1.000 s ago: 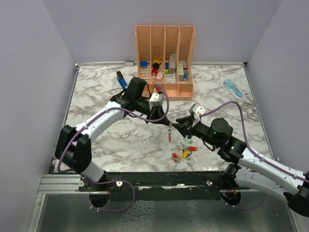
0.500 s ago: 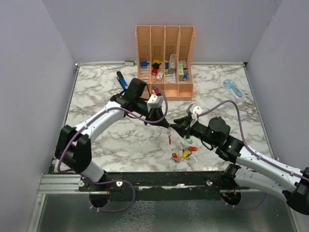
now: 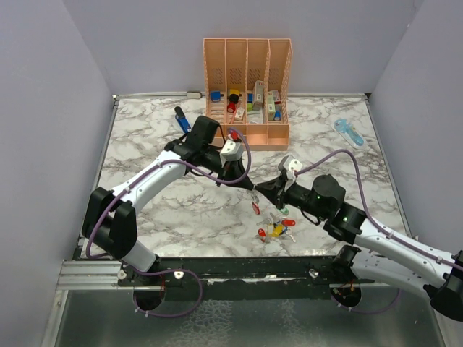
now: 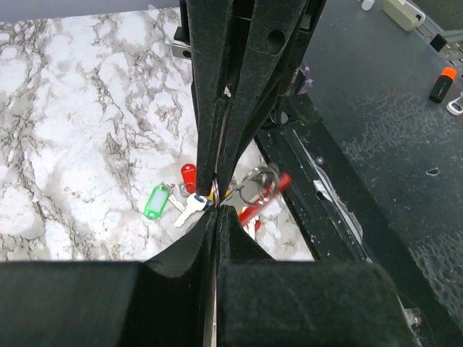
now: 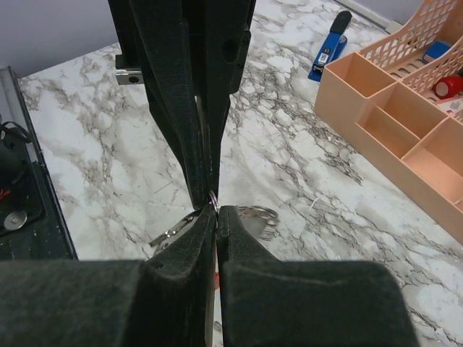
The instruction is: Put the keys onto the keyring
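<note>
In the top view my left gripper (image 3: 248, 183) and right gripper (image 3: 263, 189) meet tip to tip above the table's near middle. The keyring (image 3: 255, 205), grey and red, hangs from the left gripper's shut jaws. In the left wrist view a thin metal ring (image 4: 215, 198) is pinched at my fingertips. In the right wrist view my jaws are shut on a small metal ring (image 5: 215, 200) of a key, pressed against the left fingers (image 5: 181, 108). Loose keys (image 3: 275, 230) with red, yellow and green heads lie below, also in the left wrist view (image 4: 156, 200).
A peach organiser (image 3: 247, 87) with coloured items stands at the back. A dark blue tool (image 3: 182, 120) lies at back left, a pale blue tool (image 3: 349, 132) at back right. The table's dark front edge (image 3: 239, 266) is just beyond the keys.
My right gripper has closed its jaws at the left gripper's tips. The left gripper and the hanging keyring have barely moved.
</note>
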Tool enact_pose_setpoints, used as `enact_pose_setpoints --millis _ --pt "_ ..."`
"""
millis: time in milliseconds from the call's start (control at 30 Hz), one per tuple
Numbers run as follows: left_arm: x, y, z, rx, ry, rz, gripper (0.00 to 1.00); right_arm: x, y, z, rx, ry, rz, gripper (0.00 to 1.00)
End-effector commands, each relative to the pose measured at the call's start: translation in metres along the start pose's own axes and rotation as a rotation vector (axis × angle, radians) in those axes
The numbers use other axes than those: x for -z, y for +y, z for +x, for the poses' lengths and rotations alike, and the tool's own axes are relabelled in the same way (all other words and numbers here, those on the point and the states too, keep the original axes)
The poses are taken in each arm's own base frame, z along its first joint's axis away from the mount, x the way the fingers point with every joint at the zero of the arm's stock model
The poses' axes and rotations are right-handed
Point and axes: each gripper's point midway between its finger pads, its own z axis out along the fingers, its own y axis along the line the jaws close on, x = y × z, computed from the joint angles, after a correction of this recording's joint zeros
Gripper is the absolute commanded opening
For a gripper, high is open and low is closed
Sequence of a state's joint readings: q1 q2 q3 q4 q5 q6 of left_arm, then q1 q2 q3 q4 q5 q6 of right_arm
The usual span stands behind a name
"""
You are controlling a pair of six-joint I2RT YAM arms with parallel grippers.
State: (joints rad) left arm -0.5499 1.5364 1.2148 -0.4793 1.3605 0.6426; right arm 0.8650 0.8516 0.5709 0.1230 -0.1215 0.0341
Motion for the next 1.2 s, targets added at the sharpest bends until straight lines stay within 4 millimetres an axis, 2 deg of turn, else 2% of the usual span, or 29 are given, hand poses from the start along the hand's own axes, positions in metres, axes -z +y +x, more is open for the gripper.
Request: enact_pose_setpoints --millis 0,100,200,267,433,600,633,800,933,1033,1167 --pt "0.001 0.000 -0.015 -0.051 -0.014 0.001 0.01 0.010 0.000 -0.018 -0.006 -0.018 0.014 0.01" --pt "0.001 0.003 -0.013 -0.044 -0.010 -0.004 0.02 0.015 -0.002 -0.017 -0.014 -0.005 0.028 0.01" --pt "0.002 0.012 -0.013 -0.036 0.007 -0.039 0.14 0.017 -0.003 -0.013 -0.030 0.020 0.041 0.01" --pt "0.005 0.020 -0.014 -0.045 0.025 -0.078 0.16 0.018 -0.004 -0.010 -0.045 0.056 0.053 0.01" --pt "0.027 0.046 -0.021 -0.067 0.052 -0.196 0.21 0.019 -0.012 0.009 -0.113 0.204 0.119 0.01" --pt "0.050 0.071 -0.035 -0.111 0.107 -0.326 0.26 0.021 -0.026 0.032 -0.268 0.369 0.284 0.01" --pt "0.052 0.072 -0.036 -0.113 0.119 -0.341 0.26 0.022 -0.030 0.036 -0.309 0.403 0.332 0.01" --pt "0.056 0.077 -0.037 -0.082 0.122 -0.395 0.26 0.015 -0.036 0.027 -0.512 0.441 0.479 0.01" --pt "0.058 0.078 -0.033 -0.039 0.120 -0.436 0.26 0.003 -0.038 0.012 -0.670 0.402 0.553 0.01" --pt "0.059 0.074 -0.038 -0.018 0.108 -0.452 0.26 -0.006 -0.040 0.007 -0.782 0.383 0.605 0.01" --pt "0.055 0.060 -0.032 0.038 0.094 -0.417 0.27 -0.016 -0.038 0.012 -0.927 0.372 0.649 0.01"
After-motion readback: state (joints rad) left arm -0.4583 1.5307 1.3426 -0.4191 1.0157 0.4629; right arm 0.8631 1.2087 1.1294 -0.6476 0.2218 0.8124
